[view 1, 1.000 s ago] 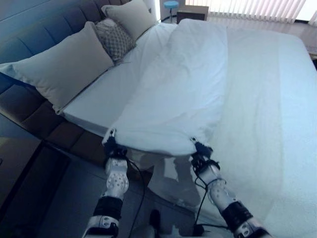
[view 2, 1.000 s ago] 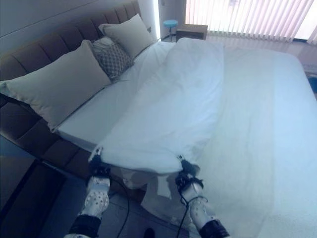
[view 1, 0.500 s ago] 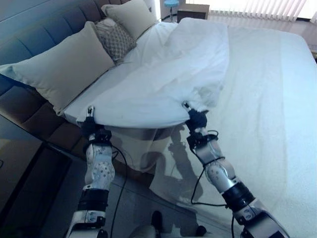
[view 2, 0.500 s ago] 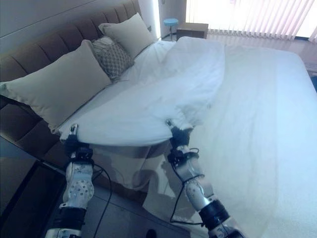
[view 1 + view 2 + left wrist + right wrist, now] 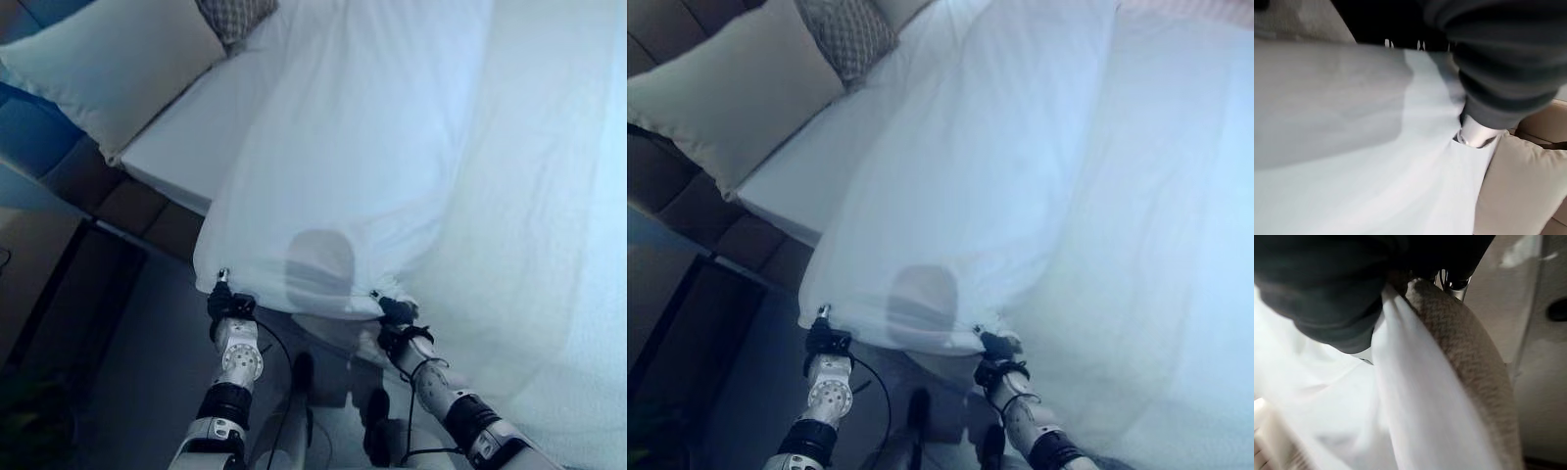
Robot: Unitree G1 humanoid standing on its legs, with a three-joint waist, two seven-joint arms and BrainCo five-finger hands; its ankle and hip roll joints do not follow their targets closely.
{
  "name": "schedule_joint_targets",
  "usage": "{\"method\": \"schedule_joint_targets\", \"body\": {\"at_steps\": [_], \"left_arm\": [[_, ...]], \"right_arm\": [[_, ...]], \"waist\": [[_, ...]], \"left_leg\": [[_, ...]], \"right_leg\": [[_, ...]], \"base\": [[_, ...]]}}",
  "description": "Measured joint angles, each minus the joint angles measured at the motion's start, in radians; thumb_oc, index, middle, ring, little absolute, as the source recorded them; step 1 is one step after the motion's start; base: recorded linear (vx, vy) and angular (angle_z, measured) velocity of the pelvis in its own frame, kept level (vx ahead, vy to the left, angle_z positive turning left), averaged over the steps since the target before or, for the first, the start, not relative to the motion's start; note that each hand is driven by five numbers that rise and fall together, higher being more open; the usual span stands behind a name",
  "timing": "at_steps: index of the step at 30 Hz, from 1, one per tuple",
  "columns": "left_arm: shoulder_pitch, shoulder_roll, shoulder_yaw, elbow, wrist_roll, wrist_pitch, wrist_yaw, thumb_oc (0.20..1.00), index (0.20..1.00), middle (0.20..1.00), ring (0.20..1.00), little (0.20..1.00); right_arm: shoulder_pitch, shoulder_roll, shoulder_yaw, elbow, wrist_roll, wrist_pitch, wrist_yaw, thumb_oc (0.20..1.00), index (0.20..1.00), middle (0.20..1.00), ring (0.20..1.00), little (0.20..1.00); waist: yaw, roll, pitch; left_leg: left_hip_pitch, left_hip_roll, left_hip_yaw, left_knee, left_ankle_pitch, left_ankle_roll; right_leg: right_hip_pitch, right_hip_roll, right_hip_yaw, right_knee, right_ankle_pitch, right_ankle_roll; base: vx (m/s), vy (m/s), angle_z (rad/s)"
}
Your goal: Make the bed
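Across the bed [image 5: 176, 147], largest first: white duvet [image 5: 362, 147] covers most of the mattress, running from the headboard end down to the near edge, where its hem is held up in both grippers just past the mattress side. Bare fitted sheet shows as a strip on the robot's left, beside the big beige pillow [image 5: 118, 64]. Patterned cushion [image 5: 235, 12] sits next to it, cut off by the frame top. Dark upholstered bed frame [image 5: 118, 201] below the pillow.

Left hand [image 5: 223, 302] clamps the duvet's left hem corner; right hand [image 5: 394, 313] clamps the hem further right. Both fists closed on cloth, judging from the head views, with the hem pulled taut between them. Hands are well apart, roughly level.

Step in hand, my read: drawing the duvet's hem down over the near side of the bed. To do it well: keep both grips level so the hem stays straight, bring the left corner down at the near side of the bed, lay it down without slack, release only once the cloth rests flat.

Hard to make out: wrist views show mostly blurred cloth and the dark cover; individual fingers barely visible. Far side of the bed and the second pillow are out of frame. Dark patch on the duvet near the hem, can't tell if it's a shadow or something under it.
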Motion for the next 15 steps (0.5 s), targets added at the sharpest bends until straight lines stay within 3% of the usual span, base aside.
{"method": "schedule_joint_targets", "body": {"at_steps": [4,15], "left_arm": [[-0.026,0.049,0.000,0.027,0.023,0.002,0.000,0.200,0.200,0.200,0.200,0.200],[-0.047,0.129,-0.010,0.017,0.100,0.003,0.035,0.200,0.200,0.200,0.200,0.200]], "right_arm": [[-0.026,0.016,0.007,0.000,0.000,0.012,0.001,0.200,0.200,0.200,0.200,0.200],[-0.059,0.072,0.023,0.003,0.110,-0.027,-0.022,0.200,0.200,0.200,0.200,0.200]], "waist": [[0.029,-0.006,0.019],[0.064,-0.060,0.053]], "left_leg": [[0.013,-0.004,0.037,-0.006,-0.014,0.026],[-0.002,0.018,0.080,-0.024,-0.013,0.028]], "right_leg": [[0.000,-0.011,0.029,-0.017,0.005,0.016],[0.002,0.011,0.038,-0.113,0.065,0.018]], "base": [[0.03,0.150,-0.18],[-0.01,0.023,-0.13]]}}
